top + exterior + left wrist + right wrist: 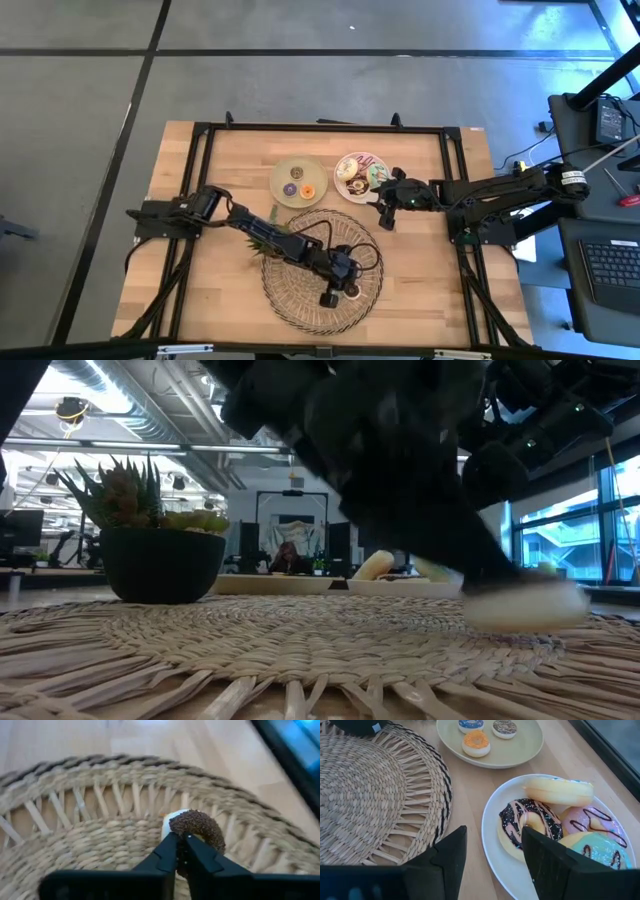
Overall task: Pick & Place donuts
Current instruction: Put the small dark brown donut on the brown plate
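The left gripper [181, 851] is pinching a brown-sprinkled donut [196, 827] on the woven mat [75, 835]; the right gripper [492, 851] is partly open beside the white plate [492, 855].

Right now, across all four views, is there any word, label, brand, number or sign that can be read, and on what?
None can be read.
Black keyboard beside the table: key markings too small.
Dark device above it: any markings too small.
Small brown-sprinkled donut in the left gripper, on the round woven straw mat: no text.
Large chocolate-iced donut on the white plate, below the open right gripper: only icing.
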Robot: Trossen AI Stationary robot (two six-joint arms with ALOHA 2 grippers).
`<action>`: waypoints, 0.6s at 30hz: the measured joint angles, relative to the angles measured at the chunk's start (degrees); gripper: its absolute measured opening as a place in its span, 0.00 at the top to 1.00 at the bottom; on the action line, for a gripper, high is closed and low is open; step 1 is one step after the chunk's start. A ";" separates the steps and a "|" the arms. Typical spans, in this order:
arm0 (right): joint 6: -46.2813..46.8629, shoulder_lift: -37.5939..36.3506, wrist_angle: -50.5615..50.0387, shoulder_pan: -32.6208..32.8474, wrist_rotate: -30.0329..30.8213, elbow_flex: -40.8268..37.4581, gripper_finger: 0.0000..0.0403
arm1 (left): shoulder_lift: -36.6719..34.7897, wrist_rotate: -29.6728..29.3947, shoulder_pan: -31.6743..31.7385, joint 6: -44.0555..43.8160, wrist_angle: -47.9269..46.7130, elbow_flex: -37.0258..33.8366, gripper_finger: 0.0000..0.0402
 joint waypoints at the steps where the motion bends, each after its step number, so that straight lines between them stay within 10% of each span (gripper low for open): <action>1: 0.00 0.00 -0.12 0.00 0.00 0.00 0.53 | -0.54 0.74 0.00 0.58 -0.07 0.00 0.96; 18: -1.86 0.00 -0.27 0.00 0.00 0.00 0.53 | -30.11 -19.07 16.40 5.59 -30.14 -11.22 0.99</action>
